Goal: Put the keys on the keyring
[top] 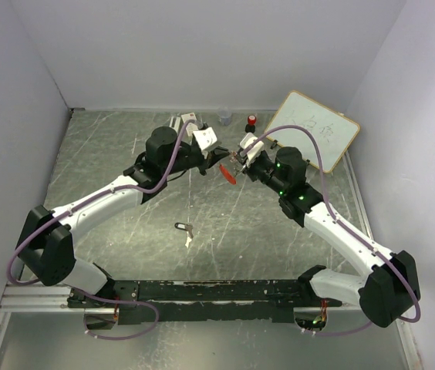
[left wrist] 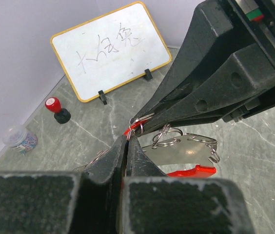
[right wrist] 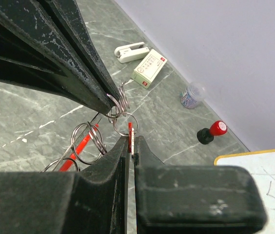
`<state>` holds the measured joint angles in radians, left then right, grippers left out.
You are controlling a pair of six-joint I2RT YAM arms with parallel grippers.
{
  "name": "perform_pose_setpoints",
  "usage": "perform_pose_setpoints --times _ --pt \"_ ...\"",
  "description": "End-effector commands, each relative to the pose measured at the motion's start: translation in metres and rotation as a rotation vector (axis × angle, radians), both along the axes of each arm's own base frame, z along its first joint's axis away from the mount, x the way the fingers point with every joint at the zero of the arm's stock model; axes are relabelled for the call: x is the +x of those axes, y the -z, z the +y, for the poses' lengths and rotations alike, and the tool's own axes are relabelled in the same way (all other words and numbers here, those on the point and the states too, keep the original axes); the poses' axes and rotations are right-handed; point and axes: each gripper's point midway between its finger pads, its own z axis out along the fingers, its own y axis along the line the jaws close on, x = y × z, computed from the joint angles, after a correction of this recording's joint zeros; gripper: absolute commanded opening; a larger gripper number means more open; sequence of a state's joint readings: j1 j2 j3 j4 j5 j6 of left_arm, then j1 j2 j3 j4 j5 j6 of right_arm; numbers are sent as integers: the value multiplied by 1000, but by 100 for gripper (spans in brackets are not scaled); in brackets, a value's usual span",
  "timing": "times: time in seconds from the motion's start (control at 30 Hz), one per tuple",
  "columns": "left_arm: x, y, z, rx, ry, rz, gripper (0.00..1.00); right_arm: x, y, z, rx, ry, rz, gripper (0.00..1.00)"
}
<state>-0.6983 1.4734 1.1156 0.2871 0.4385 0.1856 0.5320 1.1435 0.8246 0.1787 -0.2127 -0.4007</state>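
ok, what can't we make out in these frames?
Top view: the rings between the left claw and right claw are too small to show whether the red key is threaded.
Right wrist: red key is a sliver, the claw's own fingers cover the rest.
Left wrist: the fingers cut off the keyring's red piece.
Black key: top view only, too small for detail.
Whiteboard writing: faint in the top view only.

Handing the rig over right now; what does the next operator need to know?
Left gripper: shut, pinching the keyring at its metal-ring end.
Right gripper: shut on the red key, held at that same end.
Done: whether the red key is threaded cannot be told.
Black key: loose on the table, untouched.
To do: finish the red key, then thread the black one.
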Motion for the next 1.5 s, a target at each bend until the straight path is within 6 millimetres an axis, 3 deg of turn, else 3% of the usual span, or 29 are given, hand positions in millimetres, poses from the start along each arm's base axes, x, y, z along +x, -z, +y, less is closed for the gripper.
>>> perform_pose_setpoints --times 0.0,0.1,0.2,0.33,0.97,1.47 --pt "-6 -33 3 -69 10 -81 7 10 -10 -8 15 66 -27 0" --pt "0 -24 4 -33 -13 -55 8 10 -25 -15 44 100 -69 0" --pt "7 -9 6 2 -52 -21 36 9 -41 -16 57 102 -106 0" --pt "12 -3 10 4 -87 -18 46 10 -48 -13 33 77 -119 0" --pt "25 -23 7 11 -101 -135 47 -1 -41 -5 -14 -8 -123 0" --pt "-5 -16 -13 7 119 -163 45 -7 -36 3 -30 -65 -118 0"
